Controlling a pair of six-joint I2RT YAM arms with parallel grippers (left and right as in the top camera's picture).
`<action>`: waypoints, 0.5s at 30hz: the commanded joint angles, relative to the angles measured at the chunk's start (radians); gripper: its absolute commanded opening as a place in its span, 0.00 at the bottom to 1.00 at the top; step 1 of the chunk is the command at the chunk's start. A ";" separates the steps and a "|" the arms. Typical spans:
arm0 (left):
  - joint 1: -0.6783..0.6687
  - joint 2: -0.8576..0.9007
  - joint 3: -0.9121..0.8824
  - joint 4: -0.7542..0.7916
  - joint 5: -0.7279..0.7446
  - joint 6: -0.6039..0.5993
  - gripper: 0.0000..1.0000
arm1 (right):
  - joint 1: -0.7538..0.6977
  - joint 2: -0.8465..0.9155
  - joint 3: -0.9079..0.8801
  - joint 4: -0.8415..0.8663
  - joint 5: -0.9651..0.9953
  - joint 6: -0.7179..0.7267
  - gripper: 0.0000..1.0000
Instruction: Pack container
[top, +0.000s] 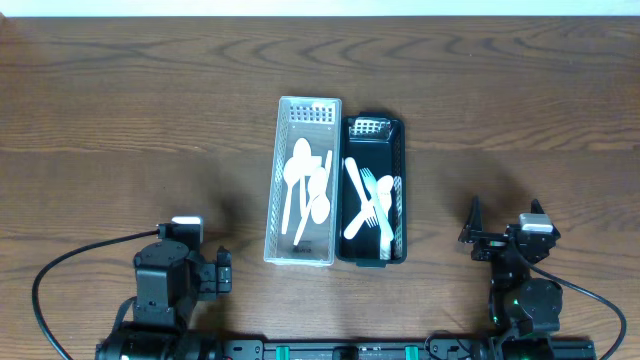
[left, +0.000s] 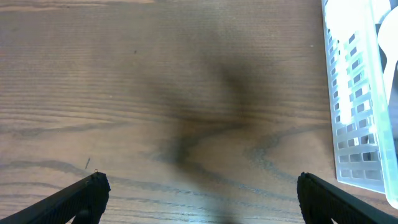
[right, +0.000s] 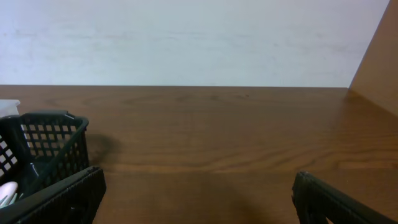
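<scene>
A clear plastic basket (top: 281, 180) holds several white plastic spoons (top: 305, 185). A black basket (top: 403, 190) right beside it holds mixed white cutlery (top: 370, 200). My left gripper (top: 222, 272) is open and empty near the front left edge, well apart from the baskets. In the left wrist view the fingers (left: 199, 196) hover over bare wood with the clear basket (left: 357, 106) at the right edge. My right gripper (top: 478, 235) is open and empty at the front right. The right wrist view (right: 196, 199) shows the black basket (right: 46, 143) at the left.
The wooden table (top: 120, 120) spreads to both sides of the baskets. A pale wall (right: 186, 37) stands beyond the far edge. A black cable (top: 60, 275) loops by the left arm's base.
</scene>
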 joint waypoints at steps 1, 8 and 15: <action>0.037 -0.029 0.000 -0.036 -0.011 -0.002 0.98 | 0.006 -0.008 -0.001 -0.005 -0.003 -0.018 0.99; 0.064 -0.252 0.000 -0.148 -0.008 -0.001 0.98 | 0.006 -0.008 -0.001 -0.005 -0.003 -0.018 0.99; 0.064 -0.394 -0.021 -0.051 -0.009 0.011 0.98 | 0.006 -0.008 -0.001 -0.005 -0.003 -0.018 0.99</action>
